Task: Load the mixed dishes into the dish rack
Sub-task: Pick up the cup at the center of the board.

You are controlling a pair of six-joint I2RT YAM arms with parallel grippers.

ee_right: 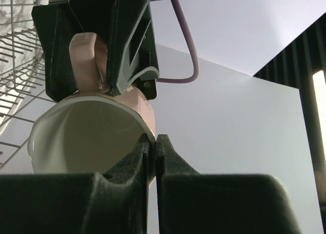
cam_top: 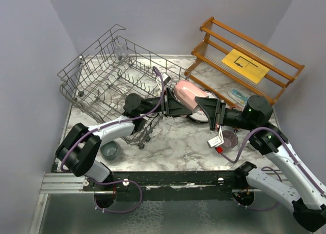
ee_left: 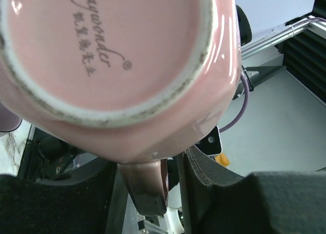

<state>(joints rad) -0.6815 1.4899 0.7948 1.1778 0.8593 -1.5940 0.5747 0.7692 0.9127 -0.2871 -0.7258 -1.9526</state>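
A pink mug (cam_top: 187,93) hangs in the air just right of the dish rack (cam_top: 102,78), held by my right gripper. My left gripper (cam_top: 175,102) is closing on its handle (ee_left: 145,188); the mug's printed base (ee_left: 112,55) fills the left wrist view. My right gripper (cam_top: 205,108) is shut on the mug's rim (ee_right: 147,129), one finger inside and one outside. The right wrist view shows the cream inside of the mug (ee_right: 86,137) and the left gripper round the handle (ee_right: 84,58). A clear glass (cam_top: 120,50) stands in the rack.
A grey-teal mug (cam_top: 110,150) sits by the left arm's base. A mauve mug (cam_top: 229,138) sits near the right arm. The wooden slatted shelf (cam_top: 224,37) with a yellow sheet (cam_top: 244,65) stands at the back right. A blue patterned dish (cam_top: 238,95) lies below it.
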